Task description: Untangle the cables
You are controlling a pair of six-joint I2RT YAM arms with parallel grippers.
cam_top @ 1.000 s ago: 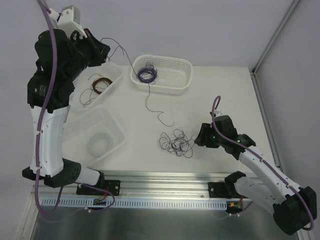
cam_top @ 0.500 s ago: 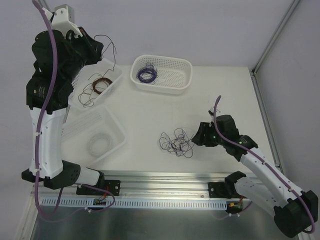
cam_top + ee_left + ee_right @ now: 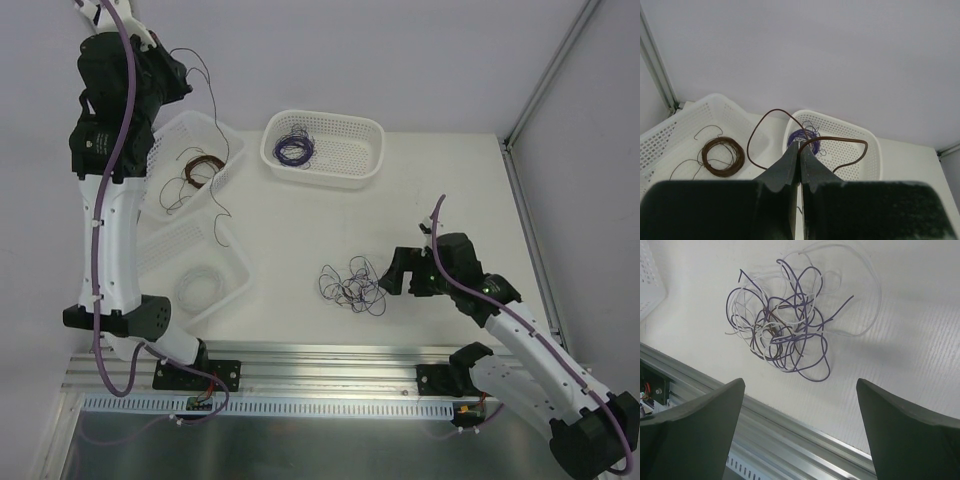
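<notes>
Toward the near edge of the bench (image 3: 450, 190), loose tangle of purple, whitish and brown cables (image 3: 352, 285) lying flat, right gripper (image 3: 392, 272) just beside it, jaws spread wide and holding nothing. Farther back, three white baskets (image 3: 355, 150). High at the far left, left gripper (image 3: 178, 75), jaws pinched shut on a dark brown wire (image 3: 214, 130) hanging down over the baskets.

The left hand (image 3: 799, 148), jaws together, pinches a looping dark brown cable (image 3: 840, 139).
</notes>
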